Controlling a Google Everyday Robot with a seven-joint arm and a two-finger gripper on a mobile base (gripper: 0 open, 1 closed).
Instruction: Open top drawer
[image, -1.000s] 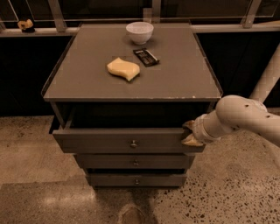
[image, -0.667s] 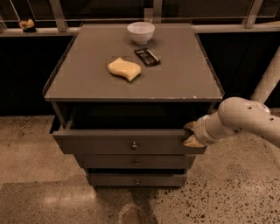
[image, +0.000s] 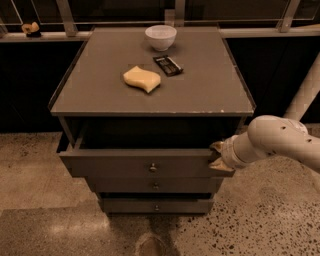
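In the camera view, the top drawer stands pulled partway out beneath the front edge of the tabletop. Its grey front sits proud of the two lower drawers, and a dark gap shows above it. We judge the opening largely done, with only a further draw outward left if full extension is wanted. The gripper sits at the right end of the drawer front, below the tabletop's front right corner, well apart from the round knob at the front's centre. It is clamped there, not merely pressed against the front. On top, a white bowl stands near the rear edge, a yellow sponge near the middle and a dark packet just beside it. None of them lies in the drawer's path.
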